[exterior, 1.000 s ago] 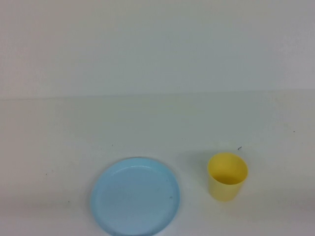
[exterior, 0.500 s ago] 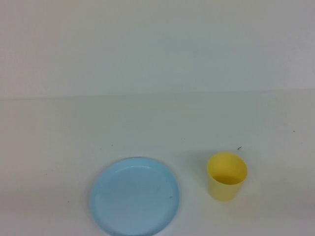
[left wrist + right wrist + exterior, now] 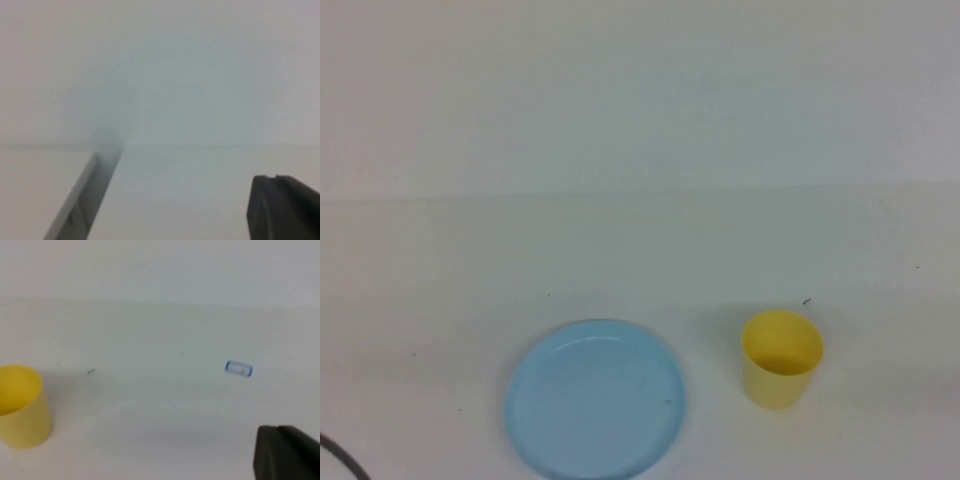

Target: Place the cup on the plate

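The yellow cup [image 3: 781, 358] stands upright and empty on the white table, to the right of the light blue plate [image 3: 595, 398], with a gap between them. The plate lies flat and empty near the table's front edge. The cup also shows in the right wrist view [image 3: 20, 407]. Neither gripper shows in the high view. A dark part of my left gripper [image 3: 285, 205] shows over bare table. A dark part of my right gripper [image 3: 285, 452] shows well to the right of the cup and apart from it.
A small blue-edged rectangle [image 3: 238, 368] lies on the table beyond the right gripper. A tiny dark speck [image 3: 807, 301] lies just behind the cup. A thin dark curved line [image 3: 338, 458] crosses the bottom left corner. A grey strip [image 3: 80, 200] shows in the left wrist view.
A thin dark curved line has come into the bottom left corner of the high view. The cup and the plate have not moved.
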